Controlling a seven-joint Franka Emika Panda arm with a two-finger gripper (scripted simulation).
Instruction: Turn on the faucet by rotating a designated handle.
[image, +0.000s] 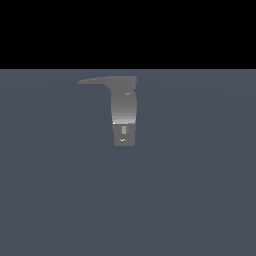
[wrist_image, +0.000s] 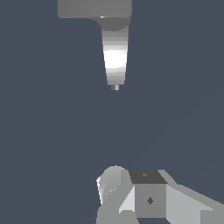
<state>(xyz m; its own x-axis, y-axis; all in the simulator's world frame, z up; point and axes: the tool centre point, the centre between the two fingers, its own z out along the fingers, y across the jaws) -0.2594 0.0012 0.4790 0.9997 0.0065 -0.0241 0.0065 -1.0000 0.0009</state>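
Only in the wrist view do we see our gripper (wrist_image: 131, 197), a pale blocky shape hanging well apart from the faucet (wrist_image: 115, 57) over bare grey floor (wrist_image: 52, 140); whether its fingers are apart or together we cannot tell, since the tips seem cropped. Outside, the faucet (image: 124, 112) stands upright, its handle (image: 95, 80) pointing toward the exterior view's left.

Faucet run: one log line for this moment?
grey metallic upright faucet | thin flat dark-grey handle untouched, points exterior view's left | hand apart from faucet, state unclear
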